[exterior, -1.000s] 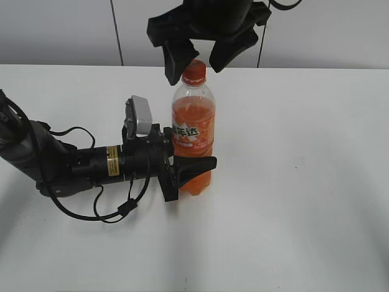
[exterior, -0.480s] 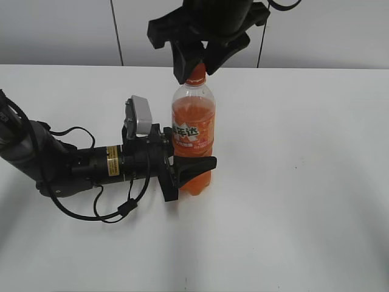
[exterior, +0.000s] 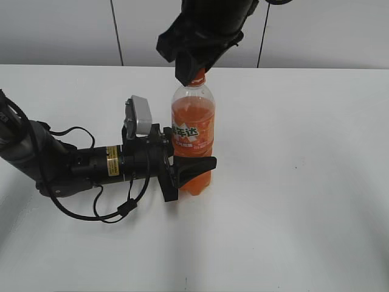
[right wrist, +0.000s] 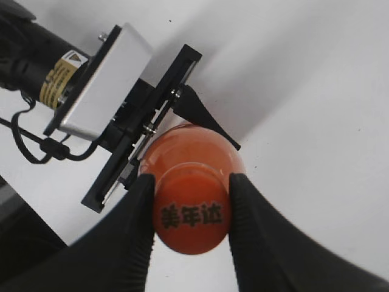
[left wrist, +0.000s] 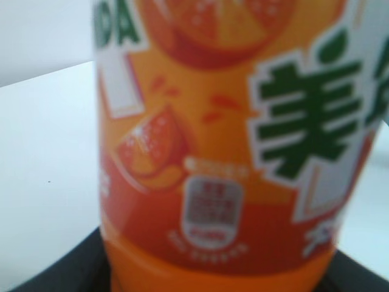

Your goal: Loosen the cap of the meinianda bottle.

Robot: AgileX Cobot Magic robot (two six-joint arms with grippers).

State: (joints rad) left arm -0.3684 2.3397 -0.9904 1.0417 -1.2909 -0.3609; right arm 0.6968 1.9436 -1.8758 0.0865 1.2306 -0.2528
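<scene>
In the exterior view, the black right gripper (exterior: pixel 196 68) covers most of the small orange screw cap (exterior: pixel 197 77). The left wrist view shows the clear plastic bottle of orange soda (left wrist: pixel 237 146) blurred, its label cut off at the top and right edges. The black left gripper (exterior: pixel 185 172) conceals part of the bottle's lower body.

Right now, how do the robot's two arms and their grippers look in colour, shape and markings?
Both arms are matte black. The left arm is a thick tube with a yellow warning label, loose black cables looped beside it and a silver box-shaped camera near the wrist. The left gripper has flat, pointed black fingers. The right gripper has broad, smooth, tapering black fingers.
</scene>
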